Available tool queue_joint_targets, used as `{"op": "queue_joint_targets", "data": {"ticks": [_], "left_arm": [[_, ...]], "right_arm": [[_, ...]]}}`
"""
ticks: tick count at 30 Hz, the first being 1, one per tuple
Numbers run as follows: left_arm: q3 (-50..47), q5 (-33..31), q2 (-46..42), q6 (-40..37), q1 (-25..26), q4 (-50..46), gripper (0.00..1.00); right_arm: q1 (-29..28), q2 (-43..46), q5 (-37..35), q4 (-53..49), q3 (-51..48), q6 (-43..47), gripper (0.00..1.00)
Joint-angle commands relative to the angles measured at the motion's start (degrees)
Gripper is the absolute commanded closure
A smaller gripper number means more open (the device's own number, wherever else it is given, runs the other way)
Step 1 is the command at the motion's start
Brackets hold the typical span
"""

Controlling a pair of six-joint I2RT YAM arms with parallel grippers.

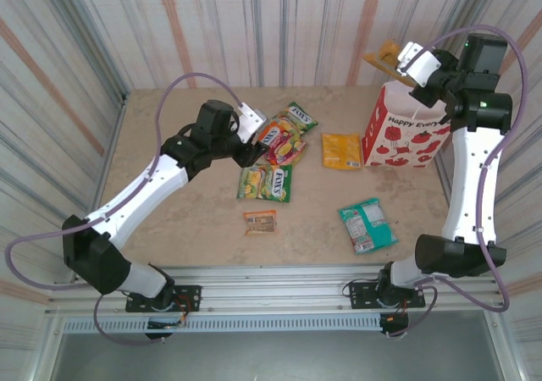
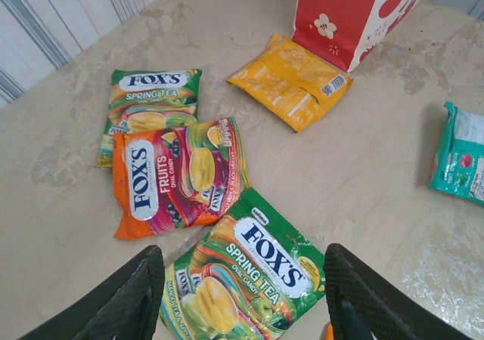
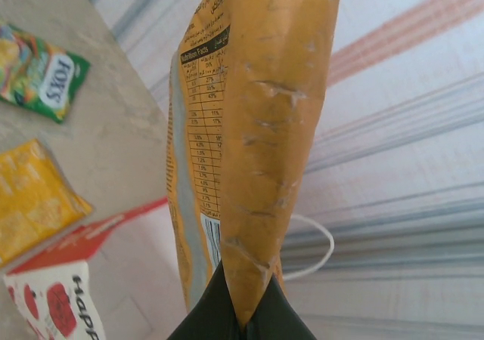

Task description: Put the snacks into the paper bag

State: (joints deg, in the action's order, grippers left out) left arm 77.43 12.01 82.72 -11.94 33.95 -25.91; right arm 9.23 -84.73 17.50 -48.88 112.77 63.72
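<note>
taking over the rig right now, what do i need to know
Left end effector: open, empty, over the near green Fox's packet.
Right end effector: shut on an orange-yellow packet, up at the top of the paper bag.
On the table: red-orange Fox's packet, far green Fox's packet, second orange-yellow packet, teal packet, small brown packet.
Done: one picked. Left: drop it in, then six more.
</note>
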Motion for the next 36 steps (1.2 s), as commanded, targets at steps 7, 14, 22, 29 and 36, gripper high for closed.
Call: {"op": "queue_joint_targets", "data": {"ticks": [7,14,22,29,36], "left_arm": [[3.9,2.3,3.1,1.9,-0.3,0.0,0.42],[5.1,2.5,5.1,1.9,-0.4,-0.3,0.43],[5.9,2.8,6.6,2.2,-0.4,-0.5,0.43],[6.0,2.4,6.9,1.8,-0.4,-0.6,0.43],[6.7,2.6,7.3,2.1,-0.3,-0.7,0.44]], "right_arm": [[2.3,-3.3,-11.1,-2.4,-2.1,12.6,1.00],[2.5,-5.4,-14.7,-5.0,-2.8,15.9,1.00],[3.0,-6.6,-16.6,-4.4,-4.8,16.3,0.93],[3.0,-7.9,-18.5,-3.8,-4.8,15.3,0.72],[2.1,-6.0,-19.1,-1.7,-4.3,11.7,0.42]]}}
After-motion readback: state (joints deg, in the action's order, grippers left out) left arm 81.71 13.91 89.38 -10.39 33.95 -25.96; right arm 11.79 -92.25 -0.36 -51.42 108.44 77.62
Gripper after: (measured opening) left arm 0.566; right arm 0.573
